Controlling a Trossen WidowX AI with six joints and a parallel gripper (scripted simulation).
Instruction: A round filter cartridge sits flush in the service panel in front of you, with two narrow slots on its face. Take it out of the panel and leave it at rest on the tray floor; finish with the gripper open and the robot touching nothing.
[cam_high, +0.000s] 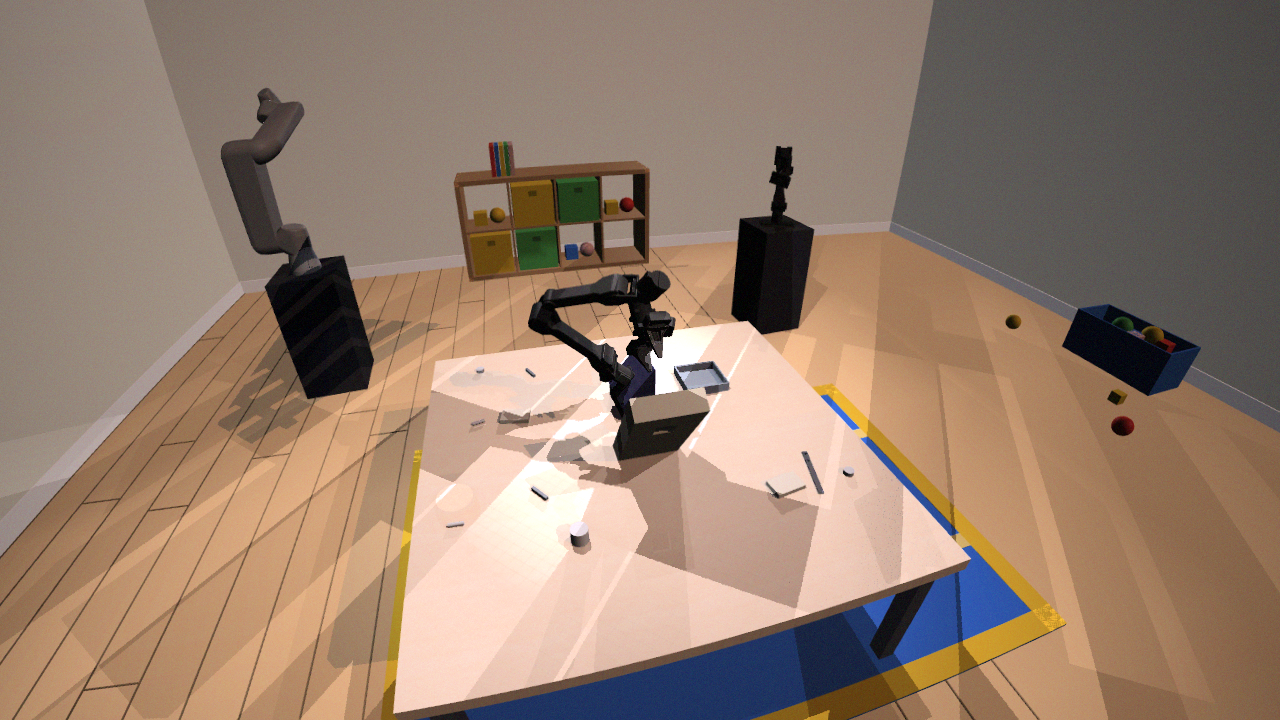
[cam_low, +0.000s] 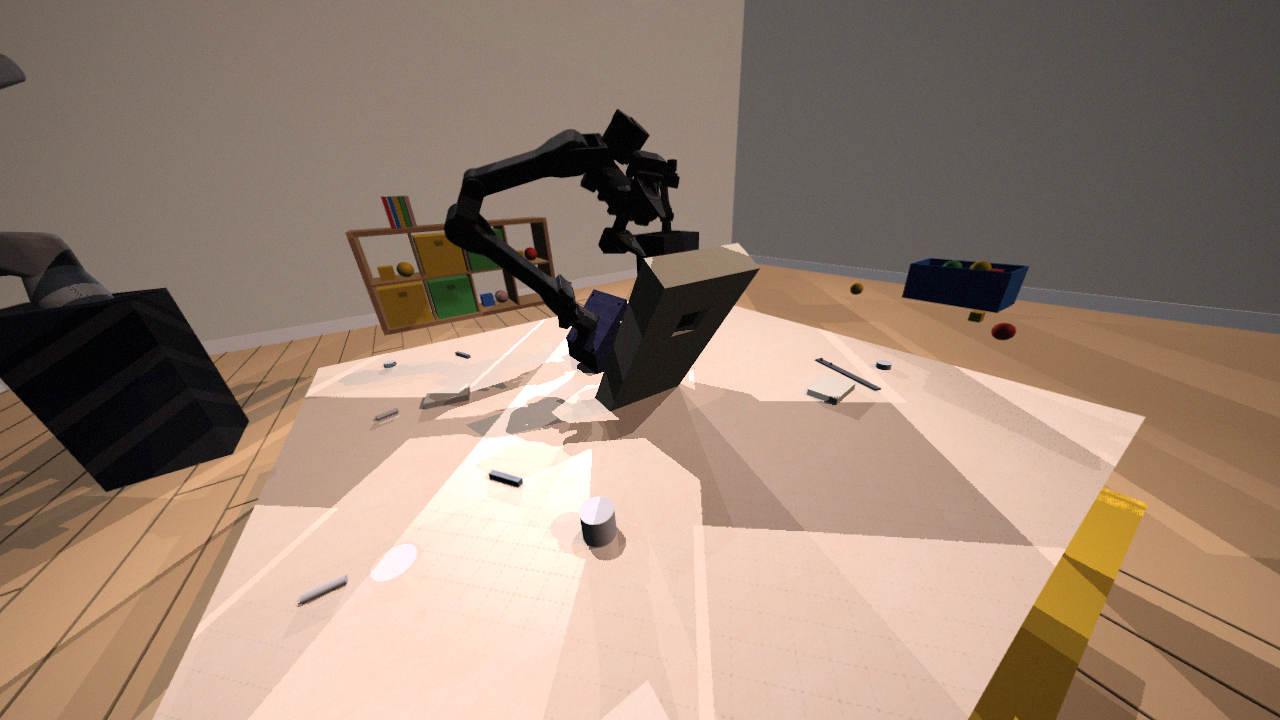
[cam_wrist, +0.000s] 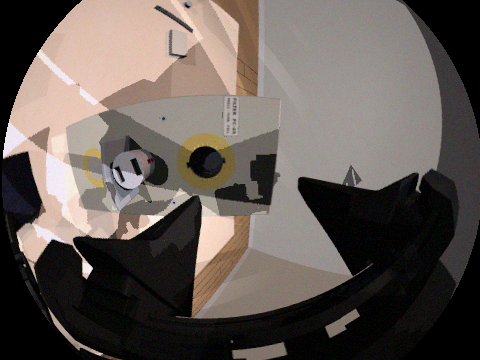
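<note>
The panel (cam_high: 666, 408) (cam_low: 702, 265) (cam_wrist: 250, 112) is a pale leaning block. In the wrist view its yellow-ringed round opening (cam_wrist: 206, 161) is dark, with no cartridge in it. The round cartridge (cam_wrist: 128, 171), two dark slots on its pale face, is at the small grey holder (cam_wrist: 114, 147) on the panel's front. Whether it rests there I cannot tell. My gripper (cam_high: 657, 342) (cam_wrist: 250, 192) is open and empty, above the panel front and apart from the cartridge. The blue-grey tray (cam_high: 708, 388) lies behind the panel in the top view; the cartridge is hidden there.
A second yellow ring (cam_wrist: 92, 167) is beside the holder. The dark blue arm base (cam_high: 633, 380) (cam_low: 597, 331) stands close to the panel. A grey cylinder (cam_high: 580, 535) (cam_low: 597, 522), a flat pale block (cam_high: 785, 484) (cam_low: 830, 387) and a dark bar (cam_high: 812, 471) (cam_low: 847, 374) lie on the table.
</note>
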